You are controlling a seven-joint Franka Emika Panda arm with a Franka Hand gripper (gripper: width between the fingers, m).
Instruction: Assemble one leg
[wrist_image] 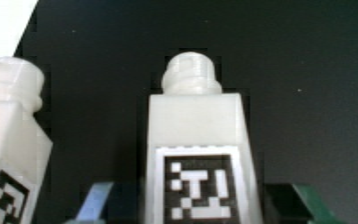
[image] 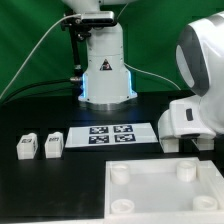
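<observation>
1. Two legs [image: 24,147] [image: 52,145] were seen lying flat, side by side, on the black worktop [image: 30,190] at the exterior view's left.
2. Two legs were also counted in the wrist view: a central leg [wrist_image: 197,140] with its tag facing the camera, and a second leg [wrist_image: 12,130] just beside it.
3. One marker board [image: 110,135] and one white panel [image: 160,195] were seen; four round sockets were counted on the panel.
4. The jaws of the gripper [wrist_image: 202,205] were closed, one on either side of the central leg. The leg was most likely held between the fingers [wrist_image: 96,200].
</observation>
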